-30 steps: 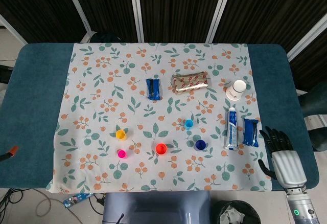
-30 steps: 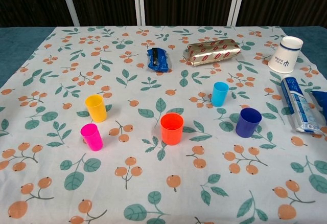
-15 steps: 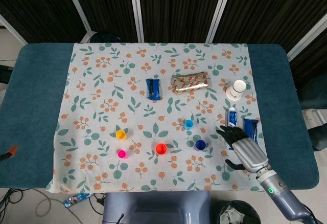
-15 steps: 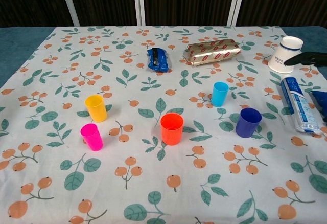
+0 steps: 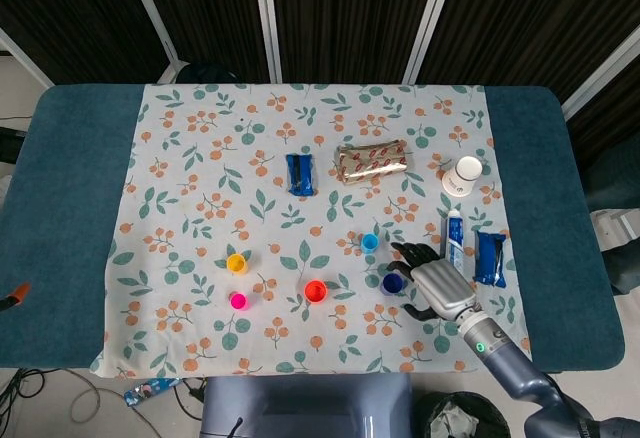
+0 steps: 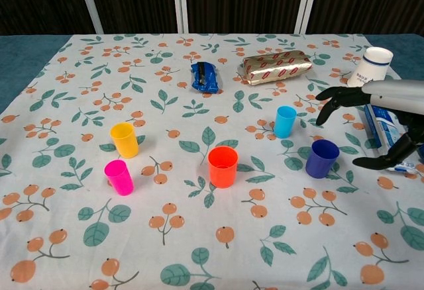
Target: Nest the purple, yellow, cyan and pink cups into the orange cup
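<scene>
One hand in view: right hand (image 6: 381,114), fingers spread, holding nothing, hovering just right of purple cup (image 6: 322,158). Sitting upright and apart on floral cloth (image 6: 199,250): cyan cup (image 6: 285,121), orange cup (image 6: 222,167), yellow cup (image 6: 124,140), pink cup (image 6: 118,177). Lying behind hand: tube (image 5: 454,246).

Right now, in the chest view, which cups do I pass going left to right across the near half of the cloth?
pink cup → yellow cup → orange cup → cyan cup → purple cup, with the right hand open just beyond it.
</scene>
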Motion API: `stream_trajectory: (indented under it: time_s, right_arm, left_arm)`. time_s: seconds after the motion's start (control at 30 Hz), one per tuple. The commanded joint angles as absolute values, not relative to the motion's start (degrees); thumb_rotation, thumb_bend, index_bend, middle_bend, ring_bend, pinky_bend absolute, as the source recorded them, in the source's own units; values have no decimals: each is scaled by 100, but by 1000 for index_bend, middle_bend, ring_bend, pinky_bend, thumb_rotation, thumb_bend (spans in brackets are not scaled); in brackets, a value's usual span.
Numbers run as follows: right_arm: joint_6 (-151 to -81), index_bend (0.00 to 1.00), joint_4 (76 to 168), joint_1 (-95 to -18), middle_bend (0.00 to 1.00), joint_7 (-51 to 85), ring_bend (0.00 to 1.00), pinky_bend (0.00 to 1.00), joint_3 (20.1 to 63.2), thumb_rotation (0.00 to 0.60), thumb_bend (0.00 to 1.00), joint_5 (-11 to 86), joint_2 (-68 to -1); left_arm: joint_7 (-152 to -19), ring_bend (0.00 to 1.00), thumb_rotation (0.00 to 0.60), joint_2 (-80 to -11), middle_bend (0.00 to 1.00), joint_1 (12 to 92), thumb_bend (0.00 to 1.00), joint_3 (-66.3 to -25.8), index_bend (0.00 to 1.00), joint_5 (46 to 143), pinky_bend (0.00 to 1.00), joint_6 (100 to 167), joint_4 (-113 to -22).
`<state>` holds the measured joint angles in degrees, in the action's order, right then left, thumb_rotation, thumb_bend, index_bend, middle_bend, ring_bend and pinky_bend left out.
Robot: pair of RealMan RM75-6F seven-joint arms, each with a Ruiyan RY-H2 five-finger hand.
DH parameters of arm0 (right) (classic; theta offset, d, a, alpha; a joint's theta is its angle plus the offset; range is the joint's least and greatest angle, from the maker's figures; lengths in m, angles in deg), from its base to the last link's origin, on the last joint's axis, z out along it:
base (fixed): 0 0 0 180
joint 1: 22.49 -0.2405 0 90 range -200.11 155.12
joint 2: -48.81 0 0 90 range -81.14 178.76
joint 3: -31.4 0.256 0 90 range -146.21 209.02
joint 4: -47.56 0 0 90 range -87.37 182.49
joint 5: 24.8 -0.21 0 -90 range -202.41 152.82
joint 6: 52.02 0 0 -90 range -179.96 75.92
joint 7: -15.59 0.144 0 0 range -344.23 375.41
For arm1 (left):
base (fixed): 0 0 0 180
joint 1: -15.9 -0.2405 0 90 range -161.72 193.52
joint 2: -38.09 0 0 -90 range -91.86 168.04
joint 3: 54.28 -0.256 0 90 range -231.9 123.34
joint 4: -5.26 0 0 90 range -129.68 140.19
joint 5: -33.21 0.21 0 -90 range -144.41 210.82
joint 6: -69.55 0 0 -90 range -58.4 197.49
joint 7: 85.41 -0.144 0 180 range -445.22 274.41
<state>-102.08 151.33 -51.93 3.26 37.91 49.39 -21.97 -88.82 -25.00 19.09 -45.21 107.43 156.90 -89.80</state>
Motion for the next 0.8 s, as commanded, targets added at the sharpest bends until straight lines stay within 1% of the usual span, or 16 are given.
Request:
stream_trajectory:
  time_s: [0.03, 0.4, 0.6, 0.8]
  right_arm:
    - [-10215, 296, 15055, -5231, 0, 269, 18, 101, 3774, 600, 374, 4842, -2310]
    - [-10290, 311, 14826, -5417, 0, 151, 25, 112, 3812, 600, 386, 4669, -2656]
    - [-10290, 335, 14661, -5506, 0, 122, 35, 118, 3835, 600, 437, 4518, -2811]
    - [-10251, 343, 14502, -5574, 0, 138, 35, 118, 3803, 600, 451, 4427, -2916]
  left_arm:
    - [-8881, 0, 600, -2500, 0, 1910, 88, -4521, 96, 10742, 11, 15687, -8980]
    - [-8907, 0, 600, -2511, 0, 1906, 88, -4518, 95, 10750, 11, 15717, -8995]
    - [-8906, 0, 600, -2503, 0, 1904, 88, -4508, 95, 10737, 11, 15721, -8994]
    - [-8882, 0, 600, -2481, 0, 1873, 88, -4490, 96, 10754, 11, 15804, -9049]
